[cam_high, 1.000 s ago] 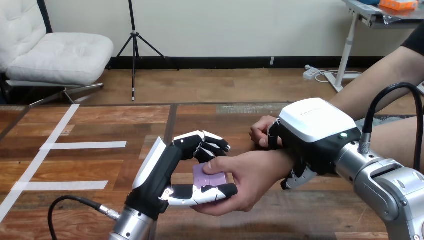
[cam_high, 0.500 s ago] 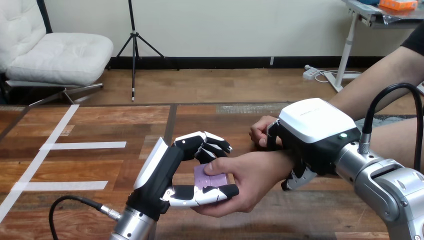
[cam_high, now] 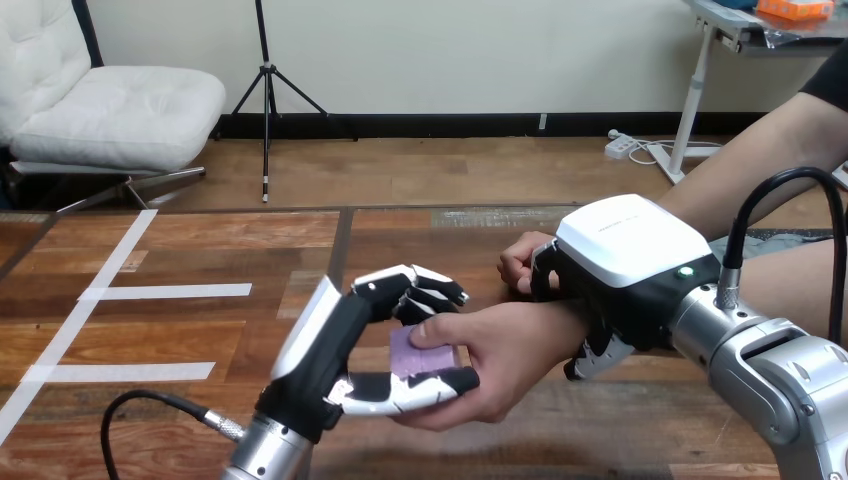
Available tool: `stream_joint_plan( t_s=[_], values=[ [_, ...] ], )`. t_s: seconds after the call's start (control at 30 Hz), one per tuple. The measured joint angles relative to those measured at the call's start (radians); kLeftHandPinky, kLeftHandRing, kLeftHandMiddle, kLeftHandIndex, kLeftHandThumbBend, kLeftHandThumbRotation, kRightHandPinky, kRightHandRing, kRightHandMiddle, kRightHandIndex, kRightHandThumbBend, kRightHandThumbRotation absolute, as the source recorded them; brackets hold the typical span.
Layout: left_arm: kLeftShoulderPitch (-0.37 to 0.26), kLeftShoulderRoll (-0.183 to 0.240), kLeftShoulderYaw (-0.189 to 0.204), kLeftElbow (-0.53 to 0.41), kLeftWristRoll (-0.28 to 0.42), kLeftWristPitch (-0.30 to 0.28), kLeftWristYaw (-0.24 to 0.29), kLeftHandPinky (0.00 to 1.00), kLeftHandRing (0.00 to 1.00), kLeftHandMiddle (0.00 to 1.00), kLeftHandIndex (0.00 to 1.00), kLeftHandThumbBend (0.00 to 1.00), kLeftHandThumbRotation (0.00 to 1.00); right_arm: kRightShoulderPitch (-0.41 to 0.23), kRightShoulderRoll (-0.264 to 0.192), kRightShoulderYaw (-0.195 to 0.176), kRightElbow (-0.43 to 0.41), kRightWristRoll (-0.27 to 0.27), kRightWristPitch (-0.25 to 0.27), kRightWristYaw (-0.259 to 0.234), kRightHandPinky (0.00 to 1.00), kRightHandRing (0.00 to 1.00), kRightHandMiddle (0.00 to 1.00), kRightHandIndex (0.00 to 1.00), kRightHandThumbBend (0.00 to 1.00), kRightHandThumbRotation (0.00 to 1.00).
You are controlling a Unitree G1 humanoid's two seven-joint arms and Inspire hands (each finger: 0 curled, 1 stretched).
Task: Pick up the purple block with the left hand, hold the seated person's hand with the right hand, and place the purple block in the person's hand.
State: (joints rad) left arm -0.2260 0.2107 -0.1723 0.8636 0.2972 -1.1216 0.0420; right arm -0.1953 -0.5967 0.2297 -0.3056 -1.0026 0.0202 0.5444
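- Purple block (cam_high: 420,352) pinched between curled fingers and thumb of left hand (cam_high: 330,345); person's hand (cam_high: 515,355) thumb also presses on it.
- Person's wrist (cam_high: 560,325) clasped by right hand (cam_high: 625,265), fingers curled round it.

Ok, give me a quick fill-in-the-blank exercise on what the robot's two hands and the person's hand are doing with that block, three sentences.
1. The block pinched between the fingers and thumb of the robot's left hand is ____ in colour.
2. The robot's right hand has its fingers curled round the person's ____.
3. The person's hand lies beside the left hand and rests its ____ on top of the block.

Missing words: purple; wrist; thumb.
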Motion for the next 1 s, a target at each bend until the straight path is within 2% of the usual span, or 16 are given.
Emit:
stream_joint_plan(
  t_s=[0.1,0.4,0.7,1.0],
  values=[
    [0.000,0.010,-0.002,-0.009,0.039,0.010,0.007,0.75,0.81,0.85,0.81,0.75,0.43,0.002,0.000,0.000,0.000,0.000,-0.002,-0.008,0.47,0.59,0.66,0.68,0.78,0.02],
    [0.000,0.029,-0.008,-0.014,0.097,0.018,0.008,0.93,0.97,0.98,0.95,0.83,0.57,0.011,-0.001,-0.003,0.000,0.003,-0.011,-0.032,0.59,0.69,0.74,0.75,0.80,0.06],
    [-0.001,0.035,-0.011,-0.014,0.072,0.018,-0.037,0.99,1.00,1.00,0.99,0.87,0.63,0.034,-0.004,-0.018,-0.010,0.014,-0.023,-0.042,0.66,0.74,0.77,0.77,0.80,0.11],
    [-0.001,0.044,-0.012,-0.014,0.042,0.018,-0.089,1.00,1.00,1.00,1.00,0.91,0.66,0.073,-0.005,-0.047,-0.037,0.024,-0.025,-0.049,0.67,0.74,0.78,0.78,0.82,0.14]
  ],
)
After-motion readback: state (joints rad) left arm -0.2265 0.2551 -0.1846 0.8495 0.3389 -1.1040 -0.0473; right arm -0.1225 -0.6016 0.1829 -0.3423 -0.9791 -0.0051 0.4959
